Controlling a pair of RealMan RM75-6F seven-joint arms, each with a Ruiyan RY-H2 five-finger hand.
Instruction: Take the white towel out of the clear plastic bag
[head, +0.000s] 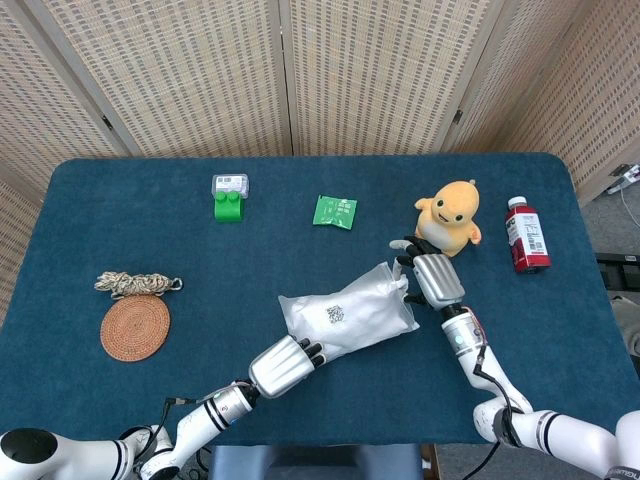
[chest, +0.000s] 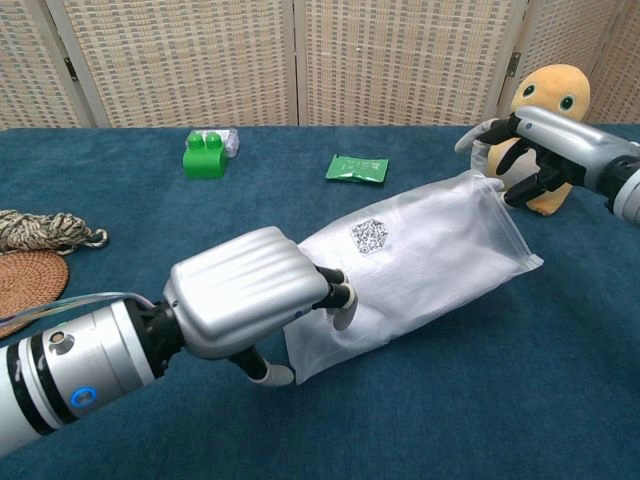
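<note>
My left robot hand (chest: 250, 300) pinches the near corner of the plastic bag (chest: 420, 260) w/ towel inside, right robot hand (chest: 535, 150) pinching its far top edge.

Clear plastic bag (head: 347, 314) flat on the table, white towel (chest: 420, 262) seemingly still fully inside.

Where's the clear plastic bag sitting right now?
In the head view the clear plastic bag lies front of centre on the blue table, between the left hand at its near end and the right hand at its far corner.
</note>
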